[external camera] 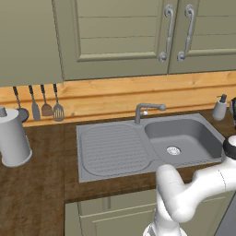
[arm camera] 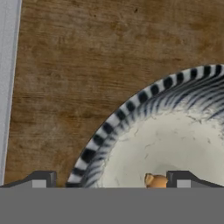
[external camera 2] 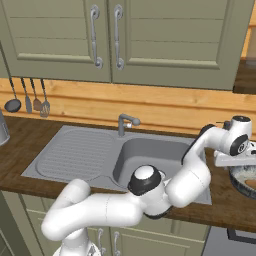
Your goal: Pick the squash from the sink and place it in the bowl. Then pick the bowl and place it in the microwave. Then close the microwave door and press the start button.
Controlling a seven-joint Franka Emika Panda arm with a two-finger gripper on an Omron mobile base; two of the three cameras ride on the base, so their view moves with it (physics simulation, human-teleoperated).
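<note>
Left to right: paper towel roll on the wooden surface, hanging utensils behind it, then the sink with its basin bare, faucet above it. Right of the sink the arm reaches over the bowl, which sits on the surface beside the sink's edge. The tool hovers over the bowl with jaws spread wide, holding nothing. The squash lies inside the bowl, just beside the right fingertip in the hand view. I'd say step one is done and the bowl pick is up next. That calls for shifting over the rim, dropping so one finger goes inside and one outside, then clamping without tipping the squash out.
</note>
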